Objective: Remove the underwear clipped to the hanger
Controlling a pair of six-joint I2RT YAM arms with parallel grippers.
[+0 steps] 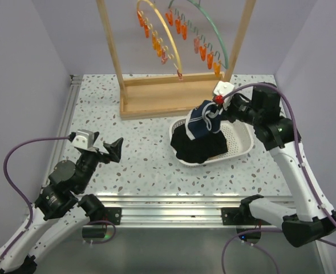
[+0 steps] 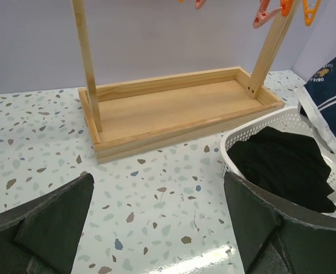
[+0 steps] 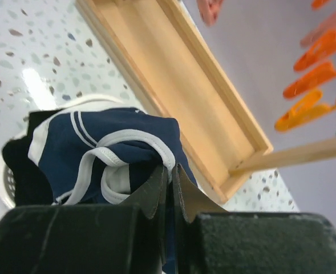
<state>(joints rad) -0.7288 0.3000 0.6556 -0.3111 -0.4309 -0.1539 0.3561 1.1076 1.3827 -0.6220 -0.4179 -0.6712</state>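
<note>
My right gripper [image 1: 220, 108] is shut on the navy blue underwear with white trim [image 1: 205, 123] and holds it over the white basket [image 1: 243, 144]. In the right wrist view the navy cloth [image 3: 116, 145] is pinched between my closed fingers [image 3: 171, 182]. Black underwear [image 1: 199, 145] lies piled in the basket, also seen in the left wrist view [image 2: 284, 165]. The hanger with orange clips [image 1: 182, 28] hangs on the wooden rack [image 1: 156, 97]; no garment shows on its clips. My left gripper [image 1: 108, 149] is open and empty, high over the table at the left.
The wooden rack's tray base [image 2: 173, 111] stands at the back of the speckled table [image 1: 139, 162]. The basket's rim [image 2: 242, 134] is just right of my left gripper. Purple walls close in both sides. A metal rail [image 1: 168, 202] runs along the near edge.
</note>
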